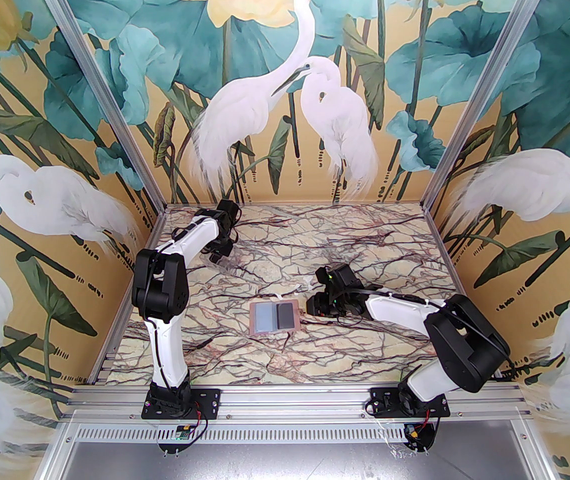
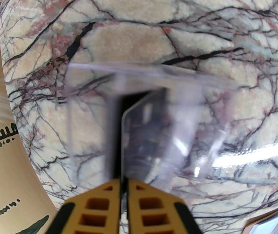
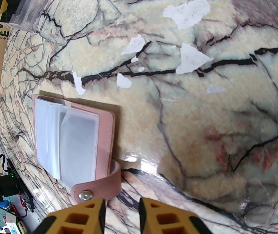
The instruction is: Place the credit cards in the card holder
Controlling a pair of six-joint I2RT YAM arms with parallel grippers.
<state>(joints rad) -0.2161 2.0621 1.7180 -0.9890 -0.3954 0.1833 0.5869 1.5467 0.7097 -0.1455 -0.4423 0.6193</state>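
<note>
Veined marble-print tabletop [image 1: 365,248] carried the dusty-pink leather card holder [image 1: 274,318], open flat mid-table, sleeves up. The clear plastic card sleeve was held up off the table at the back left; the left fingers [image 2: 139,191] were clamped on a black plastic credit card [image 2: 143,135] inside it. The right fingers [image 3: 90,211] were apart, empty, just beside the snap tab [image 3: 97,186].

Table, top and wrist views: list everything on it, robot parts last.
card holder: one, dusty pink with pale sleeves, lying open mid-table
black card: at least one, black, held on edge inside the clear plastic card sleeve
clear plastic card sleeve: one, transparent, held up off the table at the back left
white patches: several, white, on the table beyond the card holder
table: one, cream marble with dark veins
left gripper: one, yellow fingers, shut on the black card's edge
right gripper: one, yellow fingers, open, beside the snap tab
</note>
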